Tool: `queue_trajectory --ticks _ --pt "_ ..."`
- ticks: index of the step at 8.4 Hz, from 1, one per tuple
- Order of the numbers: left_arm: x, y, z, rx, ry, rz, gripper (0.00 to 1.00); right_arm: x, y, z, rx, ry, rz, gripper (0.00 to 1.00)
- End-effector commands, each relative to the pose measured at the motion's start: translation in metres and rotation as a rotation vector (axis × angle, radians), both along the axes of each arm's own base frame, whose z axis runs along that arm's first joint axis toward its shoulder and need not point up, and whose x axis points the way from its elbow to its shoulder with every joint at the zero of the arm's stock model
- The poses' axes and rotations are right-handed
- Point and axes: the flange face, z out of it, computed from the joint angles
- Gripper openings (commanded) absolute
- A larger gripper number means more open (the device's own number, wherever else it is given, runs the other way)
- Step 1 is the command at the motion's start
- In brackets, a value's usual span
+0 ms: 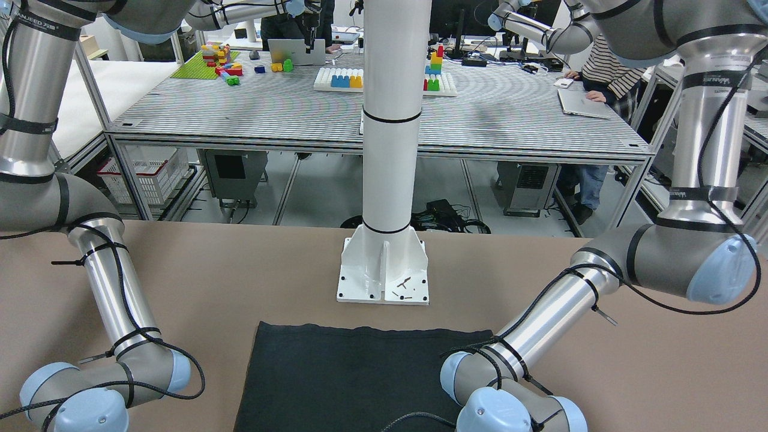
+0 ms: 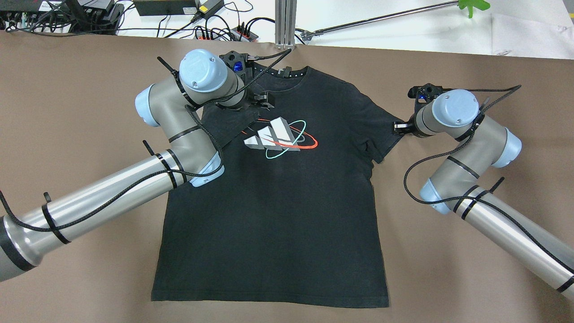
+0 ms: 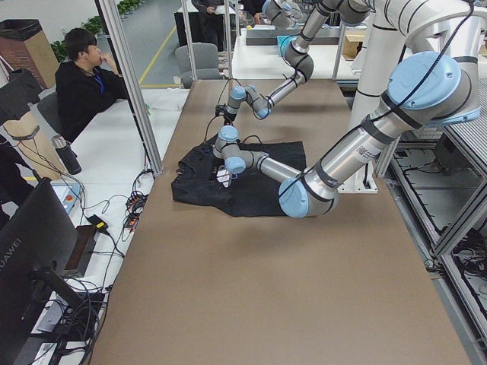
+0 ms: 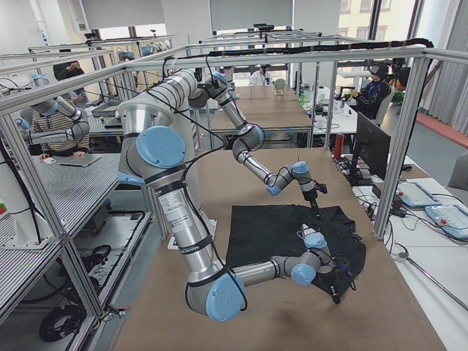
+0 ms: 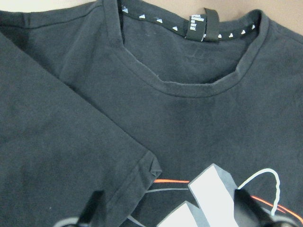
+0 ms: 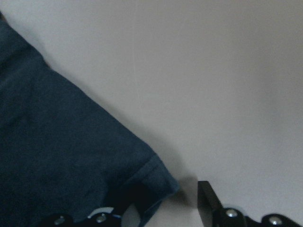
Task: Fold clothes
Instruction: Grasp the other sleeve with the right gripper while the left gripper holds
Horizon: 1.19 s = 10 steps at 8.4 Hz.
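A black T-shirt (image 2: 278, 202) with a grey, red and teal logo (image 2: 278, 137) lies face up on the brown table (image 2: 471, 278). Its left sleeve (image 2: 228, 123) is folded in over the chest. My left gripper (image 2: 264, 101) hovers over that folded sleeve, below the collar (image 5: 199, 87). In the left wrist view its fingers (image 5: 92, 210) stand wide apart and hold nothing. My right gripper (image 2: 400, 128) is at the outer end of the spread right sleeve (image 2: 381, 130). It is open (image 6: 168, 205), with the sleeve's hem corner (image 6: 158, 182) lying between the fingers.
Cables and power strips (image 2: 202, 9) lie along the far table edge beside an aluminium post (image 2: 285, 22). The white pedestal base (image 1: 384, 270) stands just behind the shirt's hem. A seated person (image 3: 84, 84) is beyond the far edge.
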Motion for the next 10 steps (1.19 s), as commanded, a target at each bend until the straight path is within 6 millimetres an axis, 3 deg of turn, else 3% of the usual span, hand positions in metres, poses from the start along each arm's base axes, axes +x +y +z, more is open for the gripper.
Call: queue_trajectory --ticks 1,4,10 --pt "0.0 0.0 0.002 -0.001 -0.003 0.001 0.95 -0.004 -0.006 -0.004 0.025 0.019 -0.031 0.62" --pt "0.0 0.0 0.004 0.0 -0.004 0.001 0.95 -0.005 -0.008 -0.01 0.034 0.013 -0.034 0.54" --pt "0.005 0.004 0.001 -0.006 0.003 0.002 0.95 0.004 -0.007 -0.025 0.062 -0.012 -0.069 0.59"
